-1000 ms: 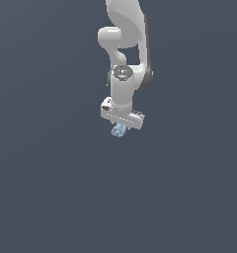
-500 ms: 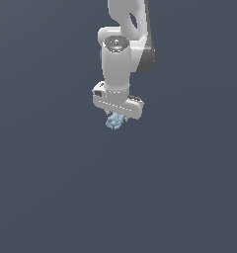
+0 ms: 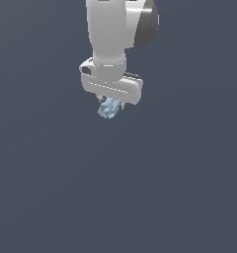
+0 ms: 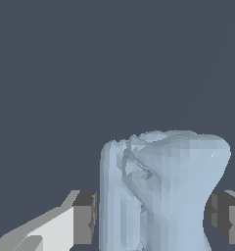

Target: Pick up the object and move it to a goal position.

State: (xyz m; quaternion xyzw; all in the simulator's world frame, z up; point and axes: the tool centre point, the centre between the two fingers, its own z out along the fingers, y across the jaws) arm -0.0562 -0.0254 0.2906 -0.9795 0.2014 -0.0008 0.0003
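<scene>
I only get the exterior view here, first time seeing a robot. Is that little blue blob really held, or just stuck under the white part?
Observer: The wrist view shows the pale blue object sitting between two dark finger pads, one on each side.
Operator: Is it smooth?
Observer: No. Up close it is lumpy, with a creased fold down one face.
Operator: Anything under it?
Observer: The wrist view shows only flat dark grey behind the gripper.

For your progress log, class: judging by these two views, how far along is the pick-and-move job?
Done: the pale blue object sits gripped in the pincer, a finger on either side. In hand: carrying it. Left: reaching the goal, for which neither view shows a marker.
</scene>
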